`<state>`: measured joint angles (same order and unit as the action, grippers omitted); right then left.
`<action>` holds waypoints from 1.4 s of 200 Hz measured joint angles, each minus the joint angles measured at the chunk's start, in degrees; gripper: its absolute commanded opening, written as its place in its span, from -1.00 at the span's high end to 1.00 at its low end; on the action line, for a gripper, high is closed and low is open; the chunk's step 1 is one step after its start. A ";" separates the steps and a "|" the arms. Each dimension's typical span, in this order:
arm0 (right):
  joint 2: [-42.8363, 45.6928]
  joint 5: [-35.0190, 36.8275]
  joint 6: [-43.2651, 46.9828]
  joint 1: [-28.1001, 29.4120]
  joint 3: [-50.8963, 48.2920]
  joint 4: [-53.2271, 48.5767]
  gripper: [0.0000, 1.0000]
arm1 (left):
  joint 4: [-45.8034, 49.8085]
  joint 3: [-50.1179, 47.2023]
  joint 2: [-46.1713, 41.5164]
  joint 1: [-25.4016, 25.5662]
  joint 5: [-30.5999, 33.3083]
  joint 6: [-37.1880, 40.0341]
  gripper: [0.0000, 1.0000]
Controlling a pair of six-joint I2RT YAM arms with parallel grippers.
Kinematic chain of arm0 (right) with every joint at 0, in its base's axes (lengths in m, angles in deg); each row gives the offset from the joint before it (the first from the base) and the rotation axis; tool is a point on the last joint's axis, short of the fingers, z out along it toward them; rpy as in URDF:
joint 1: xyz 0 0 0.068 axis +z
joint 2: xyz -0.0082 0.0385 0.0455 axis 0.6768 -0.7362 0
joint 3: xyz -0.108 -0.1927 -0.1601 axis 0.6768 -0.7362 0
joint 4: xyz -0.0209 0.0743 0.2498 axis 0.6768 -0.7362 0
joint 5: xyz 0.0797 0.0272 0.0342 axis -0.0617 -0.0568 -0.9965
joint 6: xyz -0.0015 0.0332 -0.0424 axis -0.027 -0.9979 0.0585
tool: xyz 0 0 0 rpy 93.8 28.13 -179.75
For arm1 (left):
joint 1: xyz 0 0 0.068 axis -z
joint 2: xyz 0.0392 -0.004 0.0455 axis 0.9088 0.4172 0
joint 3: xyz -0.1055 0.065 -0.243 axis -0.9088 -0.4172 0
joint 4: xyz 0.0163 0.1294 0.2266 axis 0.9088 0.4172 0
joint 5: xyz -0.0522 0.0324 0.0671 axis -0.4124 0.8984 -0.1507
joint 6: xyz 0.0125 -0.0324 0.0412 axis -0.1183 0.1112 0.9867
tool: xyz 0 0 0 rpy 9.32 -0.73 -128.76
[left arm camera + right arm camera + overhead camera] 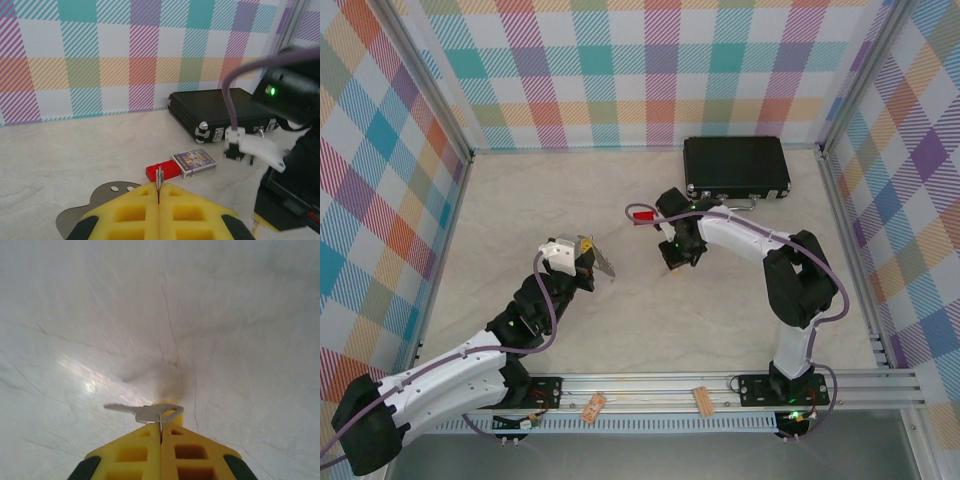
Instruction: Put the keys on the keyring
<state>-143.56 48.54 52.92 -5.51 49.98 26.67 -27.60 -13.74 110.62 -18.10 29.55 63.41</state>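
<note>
My left gripper point(583, 257) hovers left of the table's middle, its yellow fingers point(135, 210) shut on the keyring point(601, 259), a thin grey metal piece. In the left wrist view the keyring point(159, 176) stands edge-on between the pads, and a flat grey part of it spreads out at the lower left. My right gripper point(672, 257) points down near the table's middle, close over the pale surface. It is shut on the small silver key point(146, 412), whose blade points left and whose holed head sits at the fingertips point(172, 432).
A red block point(643, 214) and a small card box point(194, 162) lie between the grippers and the black case point(736, 167) at the back right. Two tan wooden blocks point(592, 408) sit on the front rail. Checked walls enclose the table point(520, 200).
</note>
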 measured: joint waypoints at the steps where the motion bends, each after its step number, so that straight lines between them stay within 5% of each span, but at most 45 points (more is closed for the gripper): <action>1: 0.00 0.00 0.02 0.00 0.13 -0.02 1.00 | 0.00 0.00 0.00 0.00 0.00 0.00 1.00; 70: -2.49 1.29 0.42 -0.15 6.36 0.50 1.00 | 0.04 0.00 -0.28 0.00 0.13 0.00 1.00; 280: 1.79 0.83 -0.04 -0.26 -8.79 -0.26 1.00 | 0.04 -0.02 -0.24 0.00 0.11 0.00 1.00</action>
<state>-141.77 49.38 52.87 -5.77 41.19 26.40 -27.56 -13.76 110.38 -18.10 29.66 63.41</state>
